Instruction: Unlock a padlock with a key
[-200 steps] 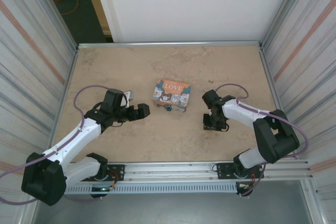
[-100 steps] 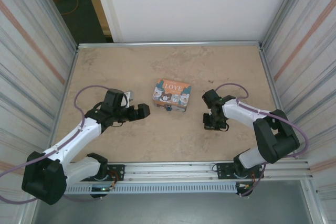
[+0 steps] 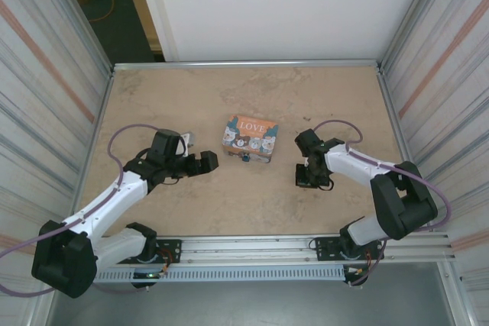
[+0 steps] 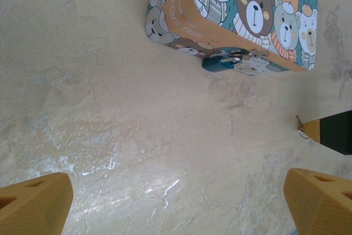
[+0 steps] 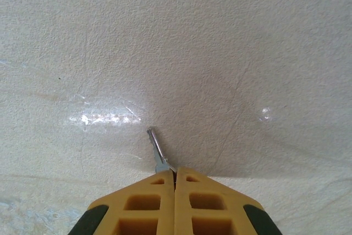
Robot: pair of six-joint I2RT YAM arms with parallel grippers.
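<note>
Right hand (image 5: 175, 171) is clenched on the key (image 5: 157, 149): its two yellow pads meet flush. Only the thin silvery blade pokes out past the tips. The key's head is buried between the pads, and whether the blade's tip touches the worktop (image 3: 229, 97) I cannot tell. From above the key is too small to make out under that hand.

The padlock (image 4: 217, 63) hangs on the near side of the bear-printed box (image 4: 247, 4), its teal body low against the box wall. Its shackle merges with the shiny clasp, so their shapes are hard to separate, and the keyhole cannot be seen. The box's far end is cut off by the top of the left wrist view.

Left hand (image 3: 206, 160) is released, spread wide and grasping nothing. Its fingers (image 4: 33, 205) are clipped by the lower corners of its own camera view. It sits just left of the box, pointing at the padlock. The right hand sits well right of the box, with bare worktop between them.

The box stands mid-worktop, with open surface on every side. Corrugated walls close the left and right edges, a metal strip runs along the far edge, and the arms' mounting rail (image 3: 267, 246) runs along the near one.
</note>
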